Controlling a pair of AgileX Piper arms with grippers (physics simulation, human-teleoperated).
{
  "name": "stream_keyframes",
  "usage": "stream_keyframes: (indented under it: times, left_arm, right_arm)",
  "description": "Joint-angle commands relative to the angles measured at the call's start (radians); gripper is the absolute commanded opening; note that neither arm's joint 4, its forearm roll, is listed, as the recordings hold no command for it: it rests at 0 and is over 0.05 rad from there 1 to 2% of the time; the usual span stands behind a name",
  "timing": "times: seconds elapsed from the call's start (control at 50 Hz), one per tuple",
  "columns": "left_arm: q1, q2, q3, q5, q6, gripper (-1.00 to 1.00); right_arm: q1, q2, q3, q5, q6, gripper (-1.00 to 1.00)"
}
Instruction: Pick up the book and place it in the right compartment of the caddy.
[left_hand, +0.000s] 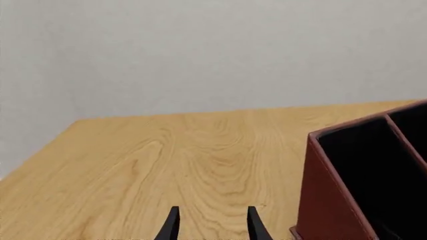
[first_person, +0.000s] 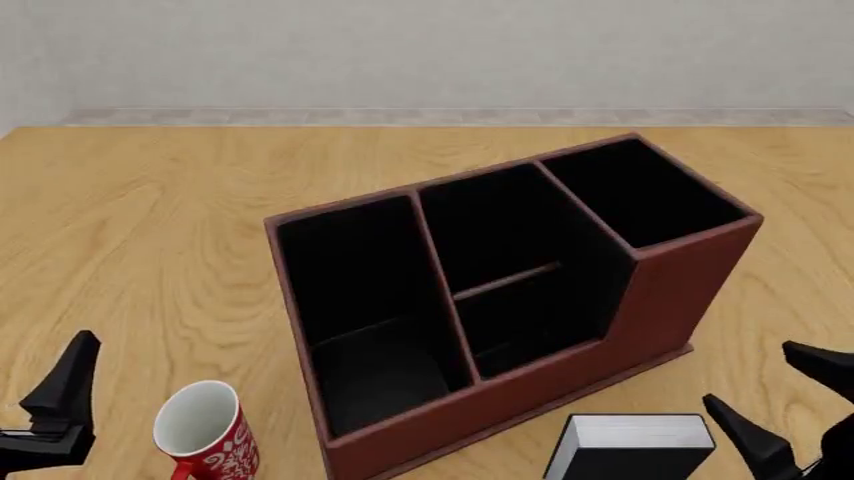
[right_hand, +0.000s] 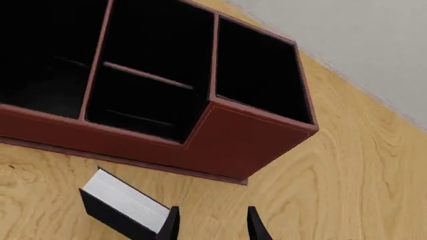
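Note:
The black book (first_person: 627, 448) with white page edges stands upright on the table just in front of the caddy (first_person: 667, 300), near the front edge; it also shows as the book (right_hand: 123, 207) in the right wrist view. The caddy is reddish-brown with a black inside. Its right compartment (first_person: 641, 195) is the tall, narrow end section, and nothing shows inside it. My right gripper (first_person: 781, 400) is open, a little right of the book and not touching it. My left gripper (first_person: 60, 400) hangs at the front left, left of the caddy, open with nothing between its fingers.
A red mug (first_person: 207, 430) with a white inside stands at the front left, between my left gripper and the caddy's wide end section (first_person: 360, 300). The middle section (first_person: 514, 270) has a crossbar divider. The wooden table (first_person: 134, 220) stretches back to a grey wall.

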Motion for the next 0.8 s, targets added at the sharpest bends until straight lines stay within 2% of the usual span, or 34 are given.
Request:
stream_keyframes:
  times: [0.02, 0.06, 0.18, 0.34, 0.38, 0.4, 0.66, 0.8]
  left_arm:
    - [0.006, 0.009, 0.010, -0.010, 0.011, 1.00]
    - [0.008, 0.014, 0.010, -0.014, 0.019, 1.00]
    - [0.005, 0.023, 0.010, -0.021, 0.021, 1.00]
    - [0.004, 0.020, 0.011, -0.017, 0.033, 1.00]
    - [0.001, 0.025, 0.011, -0.022, 0.035, 1.00]
    - [0.003, 0.030, 0.011, -0.026, 0.035, 1.00]
    - [0.003, 0.026, 0.011, -0.020, 0.045, 1.00]
    - [0.001, 0.039, 0.011, -0.032, 0.046, 1.00]
  right_arm:
    - [0.032, 0.042, -0.061, 0.123, -0.063, 1.00]
    - [0.058, 0.074, -0.067, 0.144, -0.078, 1.00]
    - [0.069, 0.121, -0.091, 0.171, -0.113, 1.00]
    - [0.096, 0.170, -0.112, 0.203, -0.137, 1.00]
    - [0.118, 0.188, -0.118, 0.210, -0.118, 1.00]
    - [0.119, 0.189, -0.111, 0.216, -0.132, 1.00]
    - [0.150, 0.233, -0.139, 0.280, -0.158, 1.00]
    - [0.179, 0.274, -0.166, 0.299, -0.147, 1.00]
